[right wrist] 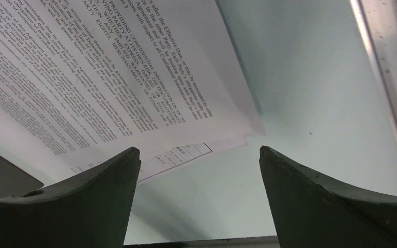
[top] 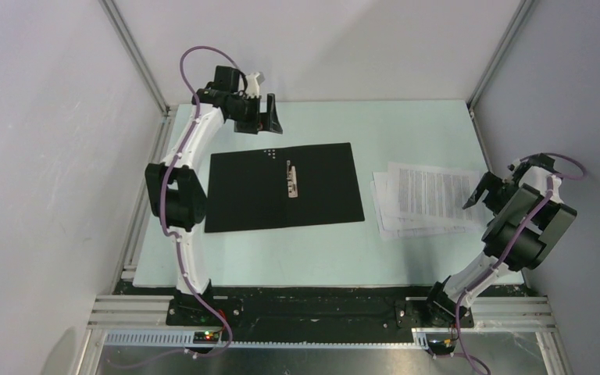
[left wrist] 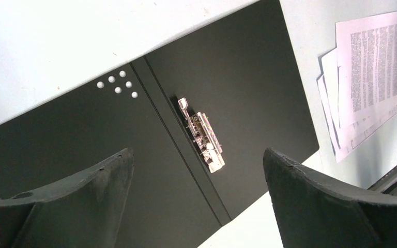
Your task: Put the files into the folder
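Observation:
The folder (top: 250, 191) lies open and flat on the table, black inside up, with a metal clip (top: 291, 180) at its spine. It also shows in the left wrist view (left wrist: 248, 77), with its clip (left wrist: 202, 135). The files (top: 422, 199) are a loose fanned stack of white printed sheets to the right of the folder; they show in the left wrist view (left wrist: 372, 67) and the right wrist view (right wrist: 98, 77). My left gripper (top: 266, 113) is open and empty above the folder's far edge. My right gripper (top: 484, 191) is open and empty at the sheets' right edge.
The pale green table top (top: 320, 250) is bounded by grey walls and aluminium frame posts (top: 137, 55). A metal rail (right wrist: 387, 88) runs along the table's right edge close to my right gripper. The arm bases sit at the near edge.

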{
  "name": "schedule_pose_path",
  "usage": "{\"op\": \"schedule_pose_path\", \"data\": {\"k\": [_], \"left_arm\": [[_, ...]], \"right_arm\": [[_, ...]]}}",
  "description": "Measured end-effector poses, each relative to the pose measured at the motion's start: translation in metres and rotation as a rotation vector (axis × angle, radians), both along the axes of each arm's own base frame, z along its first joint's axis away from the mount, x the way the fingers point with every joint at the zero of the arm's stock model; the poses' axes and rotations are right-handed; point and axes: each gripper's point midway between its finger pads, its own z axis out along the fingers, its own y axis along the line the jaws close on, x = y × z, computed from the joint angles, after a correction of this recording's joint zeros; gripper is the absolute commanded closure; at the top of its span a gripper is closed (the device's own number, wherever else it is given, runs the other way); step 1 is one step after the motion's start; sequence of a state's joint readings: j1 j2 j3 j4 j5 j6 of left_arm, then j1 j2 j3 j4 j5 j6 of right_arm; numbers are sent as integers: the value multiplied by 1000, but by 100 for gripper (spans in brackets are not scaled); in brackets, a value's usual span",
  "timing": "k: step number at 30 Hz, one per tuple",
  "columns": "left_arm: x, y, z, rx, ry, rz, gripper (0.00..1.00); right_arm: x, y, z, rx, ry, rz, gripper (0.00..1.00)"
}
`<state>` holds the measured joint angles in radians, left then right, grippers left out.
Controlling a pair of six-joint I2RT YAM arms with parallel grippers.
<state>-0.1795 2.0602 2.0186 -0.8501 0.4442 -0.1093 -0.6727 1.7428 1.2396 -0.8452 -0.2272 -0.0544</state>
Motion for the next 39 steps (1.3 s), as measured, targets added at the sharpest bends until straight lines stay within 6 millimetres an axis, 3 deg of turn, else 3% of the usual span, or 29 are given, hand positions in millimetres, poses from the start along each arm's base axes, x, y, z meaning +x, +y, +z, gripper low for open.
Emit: {"op": "schedule_pose_path", "data": {"k": [9, 18, 33, 39], "left_arm": [[-6, -3, -6, 25, 5, -30, 2], [-11, -9, -9, 37, 16, -49, 2], [-10, -6, -10, 59, 9, -45, 2], [-10, -6, -11, 72, 4, -46, 2]], "right_arm": [[3, -3, -22, 43, 3, 42, 10], [3, -14, -30, -7, 23, 41, 10], [22, -4, -32, 93, -47, 71, 29], [27, -6, -32, 95, -56, 61, 43]]}}
